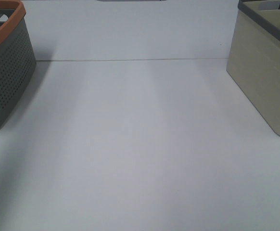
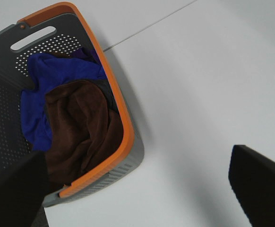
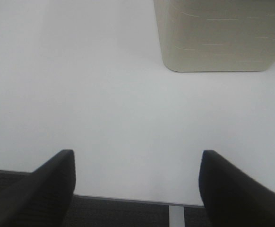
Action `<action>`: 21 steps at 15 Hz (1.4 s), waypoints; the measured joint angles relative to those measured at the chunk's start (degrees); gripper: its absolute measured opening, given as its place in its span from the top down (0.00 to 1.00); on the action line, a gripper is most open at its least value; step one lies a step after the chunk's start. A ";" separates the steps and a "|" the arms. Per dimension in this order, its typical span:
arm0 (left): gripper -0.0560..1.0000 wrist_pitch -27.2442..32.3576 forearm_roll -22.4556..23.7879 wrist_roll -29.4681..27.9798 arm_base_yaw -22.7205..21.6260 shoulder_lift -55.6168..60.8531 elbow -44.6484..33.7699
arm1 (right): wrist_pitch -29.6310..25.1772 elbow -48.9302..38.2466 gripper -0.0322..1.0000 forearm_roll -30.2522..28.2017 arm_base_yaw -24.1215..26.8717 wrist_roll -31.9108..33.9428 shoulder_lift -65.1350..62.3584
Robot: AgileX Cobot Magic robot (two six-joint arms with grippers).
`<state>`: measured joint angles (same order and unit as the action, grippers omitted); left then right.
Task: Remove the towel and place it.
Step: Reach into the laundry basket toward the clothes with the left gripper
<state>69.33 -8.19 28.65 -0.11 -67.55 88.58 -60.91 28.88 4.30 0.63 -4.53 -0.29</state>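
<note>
Over the tabletop, from the high camera, we see two containers at the sides: a grey basket with an orange rim on the left and a beige bin on the right, well apart. Neither arm shows here, and the towel cannot be made out. Through the left wrist camera we look down into the basket. The towel lies crumpled inside against the orange rim, partly over a blue cloth, so we judge it should lift out without dragging much else. The left jaws stand spread wide and hold nothing, one side over the basket's corner and the other over bare tabletop, which reads to us as a hover ahead of a reach for the towel. Through the right wrist camera the right jaws are likewise parted and empty, hanging near the tabletop's edge with the bin ahead. We take the bin for the likely drop spot. The surface is plain, white and matt, with a thin line across its far part, and a dark floor shows past its edge.
</note>
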 joint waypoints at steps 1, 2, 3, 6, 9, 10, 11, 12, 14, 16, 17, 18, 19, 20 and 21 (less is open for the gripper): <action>0.01 0.17 0.74 2.64 0.00 -3.21 1.83 | 0.00 0.00 0.35 0.00 0.00 0.00 0.00; 0.01 0.40 2.29 5.96 0.00 -6.25 3.50 | 0.00 0.00 0.35 0.00 0.00 0.00 0.00; 0.01 0.40 4.18 9.85 -0.06 -9.57 5.10 | 0.00 0.00 0.35 0.00 0.00 0.00 0.00; 0.01 0.57 5.44 19.42 -4.07 -17.70 9.17 | 0.00 0.00 0.35 0.00 0.00 0.00 0.00; 0.02 0.57 5.39 22.86 -8.54 -20.80 12.03 | 0.00 0.00 0.35 0.00 0.00 0.00 0.00; 0.02 0.57 5.44 22.40 -10.43 -21.54 12.49 | 0.00 0.00 0.35 0.00 0.00 0.00 0.00; 0.02 0.57 5.84 22.17 -12.09 -22.06 12.55 | 0.00 0.00 0.35 0.00 0.00 0.00 0.00; 0.02 0.17 6.07 22.52 -13.41 -22.63 12.55 | 0.00 0.00 0.35 0.00 0.00 0.00 0.00; 0.03 -3.95 7.73 28.48 -14.90 -25.10 12.55 | 0.00 0.00 0.35 0.00 0.00 0.00 0.00; 0.05 -10.66 9.80 31.57 -14.95 -29.56 12.61 | 0.00 0.00 0.35 0.00 0.00 0.00 0.00; 0.07 -14.27 10.71 31.97 -14.95 -32.20 12.61 | 0.00 0.00 0.35 0.00 0.00 0.00 0.00; 0.10 -17.76 11.75 32.03 -14.95 -34.95 12.61 | 0.00 0.00 0.35 0.00 0.00 0.00 0.00; 0.13 -21.54 12.49 32.03 -15.01 -37.70 12.61 | 0.00 0.00 0.35 0.00 0.00 0.00 0.00; 0.15 -23.26 12.72 32.03 -15.07 -39.25 12.61 | 0.00 0.00 0.35 0.00 0.00 0.00 0.00; 0.18 -25.90 13.06 32.03 -15.07 -42.11 12.61 | 0.00 0.00 0.35 0.00 0.00 0.00 0.00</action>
<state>43.43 4.87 60.68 -15.18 -109.66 101.18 -60.91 28.88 4.30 0.63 -4.53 -0.29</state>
